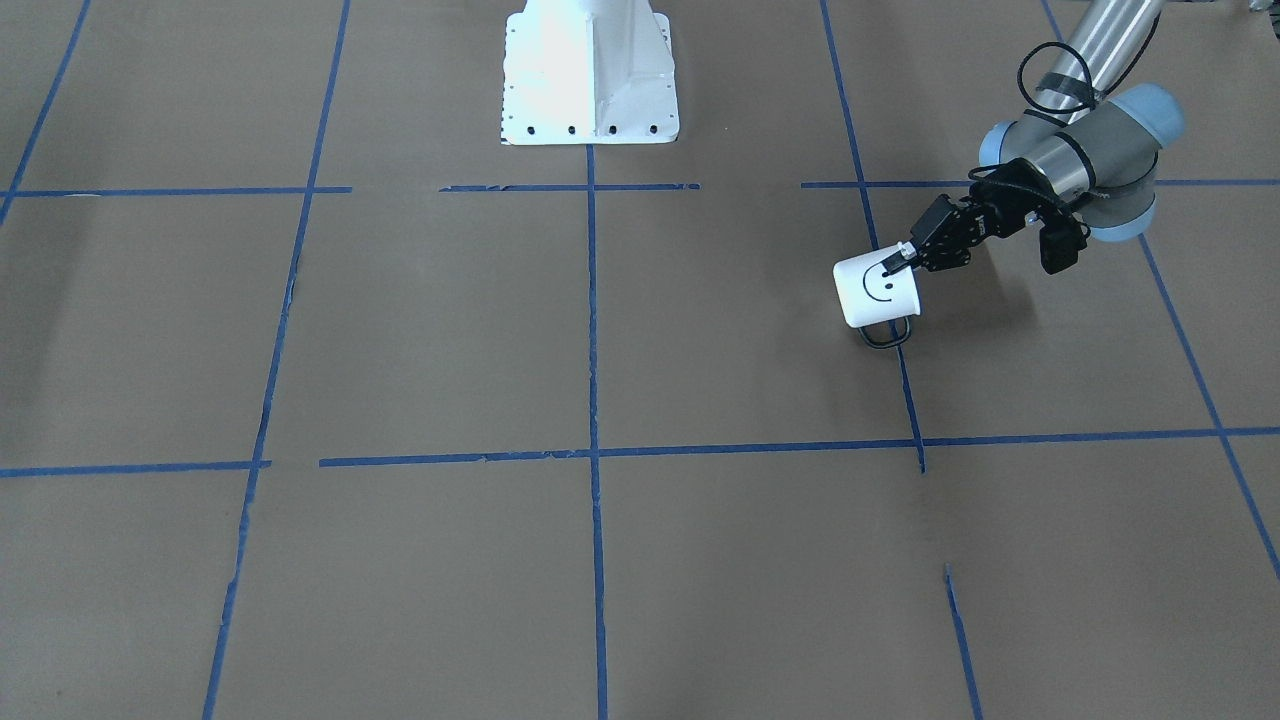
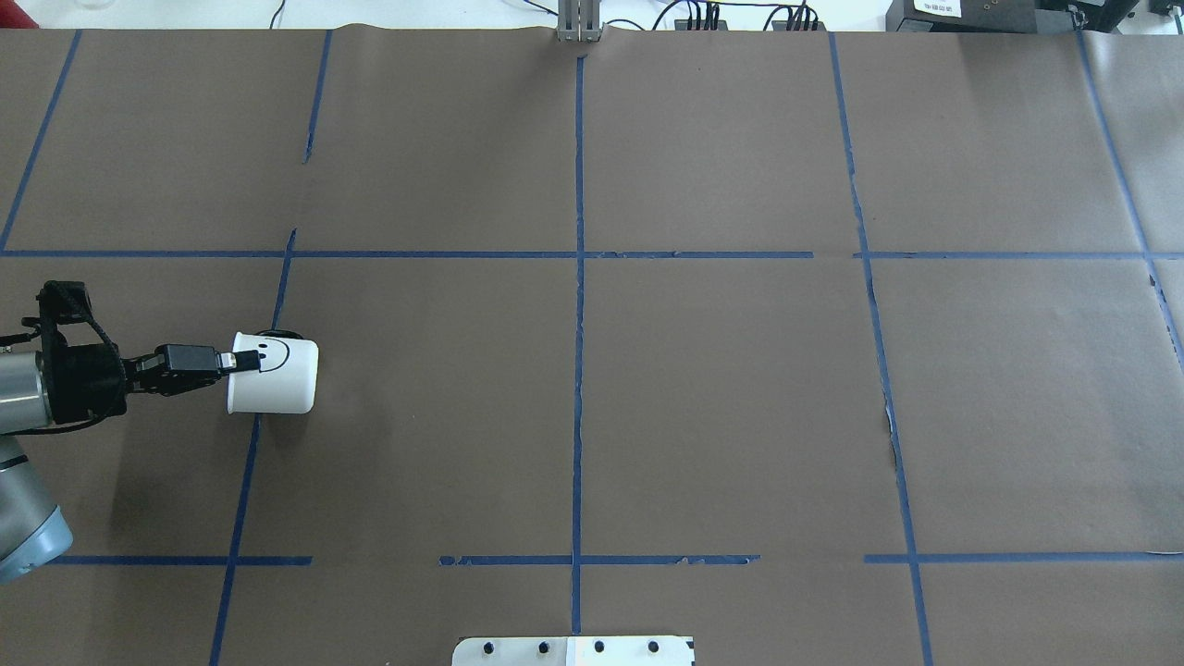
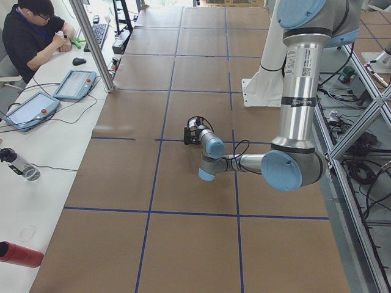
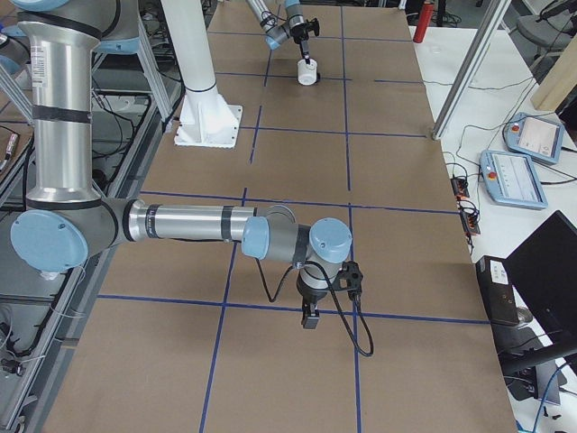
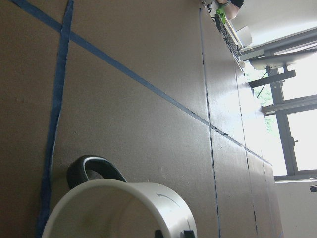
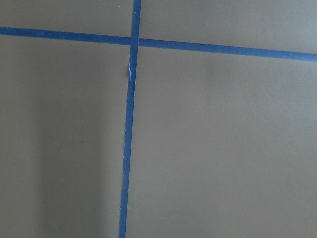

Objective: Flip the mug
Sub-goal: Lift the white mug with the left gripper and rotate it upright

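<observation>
The white mug (image 1: 873,292) with the black smiley face is tipped on its side, its open rim towards my left gripper and its base pointing away. Its black handle (image 1: 888,334) points down and to the far side of the table, low over the paper. My left gripper (image 1: 898,259) is shut on the mug's rim, one finger inside and one outside. The overhead view shows the mug (image 2: 276,373) and the left gripper (image 2: 228,361) at the left. In the left wrist view the rim (image 5: 119,208) fills the bottom. My right gripper (image 4: 309,318) shows only in the exterior right view, pointing down near the table; I cannot tell its state.
Brown paper with blue tape lines (image 2: 579,277) covers the table. The white robot base plate (image 1: 590,75) stands at the robot's side. An operator (image 3: 33,30) sits at a side table with tablets (image 3: 74,84), beyond the work area.
</observation>
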You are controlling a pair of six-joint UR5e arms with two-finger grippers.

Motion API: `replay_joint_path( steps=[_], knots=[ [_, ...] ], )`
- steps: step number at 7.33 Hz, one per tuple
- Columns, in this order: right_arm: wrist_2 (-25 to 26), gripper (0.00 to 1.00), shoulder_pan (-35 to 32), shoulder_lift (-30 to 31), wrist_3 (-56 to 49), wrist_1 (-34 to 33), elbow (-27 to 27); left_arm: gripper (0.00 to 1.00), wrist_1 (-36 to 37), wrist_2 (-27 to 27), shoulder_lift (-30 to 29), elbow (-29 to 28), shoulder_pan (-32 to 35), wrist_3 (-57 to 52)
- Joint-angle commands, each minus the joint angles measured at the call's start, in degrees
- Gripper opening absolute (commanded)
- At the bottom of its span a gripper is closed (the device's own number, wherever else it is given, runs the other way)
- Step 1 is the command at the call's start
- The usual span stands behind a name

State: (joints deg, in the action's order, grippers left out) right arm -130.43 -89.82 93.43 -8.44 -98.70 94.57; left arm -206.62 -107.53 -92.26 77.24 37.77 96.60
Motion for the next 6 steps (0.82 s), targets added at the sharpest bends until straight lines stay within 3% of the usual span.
replay_joint_path(
  steps=[1, 2, 4, 6],
  knots=[
    [0.00, 1.00, 0.00, 0.00, 0.00, 0.00, 0.00, 0.00, 2.43, -1.62, 4.25, 6.75, 0.55, 0.00],
    [0.00, 1.00, 0.00, 0.00, 0.00, 0.00, 0.00, 0.00, 8.36, -3.90, 5.58, 11.57, 2.64, -0.09],
    [0.00, 1.00, 0.00, 0.00, 0.00, 0.00, 0.00, 0.00, 33.33, -5.85, 5.42, 26.22, 6.00, -0.71],
    [0.00, 1.00, 0.00, 0.00, 0.00, 0.00, 0.00, 0.00, 56.39, -5.59, 1.67, 34.79, 5.39, -5.58]
  ],
)
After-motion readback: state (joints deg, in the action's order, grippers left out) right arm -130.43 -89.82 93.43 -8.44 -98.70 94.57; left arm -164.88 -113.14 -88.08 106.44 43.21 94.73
